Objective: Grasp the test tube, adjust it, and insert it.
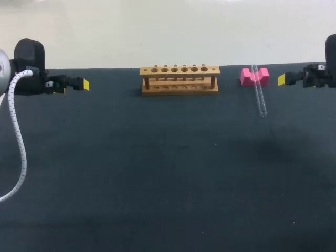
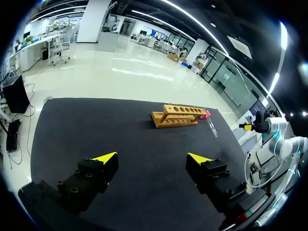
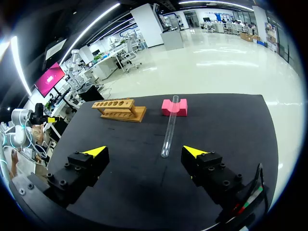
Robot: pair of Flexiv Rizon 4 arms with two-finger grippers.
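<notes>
The left pincer (image 1: 81,85) is hanging at the worktop's (image 1: 168,173) nine-to-ten o'clock edge, its two yellow-tipped fingers standing wide apart and gripping nothing. From its own wrist view the left pincer (image 2: 151,157) is hovering over bare dark surface. Its arm (image 1: 29,65) is coming in from the left side, with a white coiled cable (image 1: 18,136) looping down beside it.

The right pincer (image 1: 282,79) is sitting at about two o'clock on the far right edge, fingers likewise spread and holding nothing. In its wrist view the right pincer (image 3: 144,151) is pointing across the worktop, and the glass test tube (image 3: 170,130) is lying straight ahead at its twelve o'clock, the tube's near end reaching almost to the line between the fingertips but touching neither.

The test tube (image 1: 259,94) is lying at roughly one o'clock, just beside the right pincer. Its far end is resting in the notch of a pink block (image 1: 245,76), and its other end is lying on the worktop, pointing toward six o'clock.

A wooden test-tube rack (image 1: 179,80) with a row of round holes is standing upright at twelve o'clock, between the two pincers and well apart from both. It is sitting near the pink block (image 3: 182,108) but not touching it. From the left wrist, the rack (image 2: 176,115) is showing far ahead, with the tube (image 2: 212,127) beyond it at about one o'clock.
</notes>
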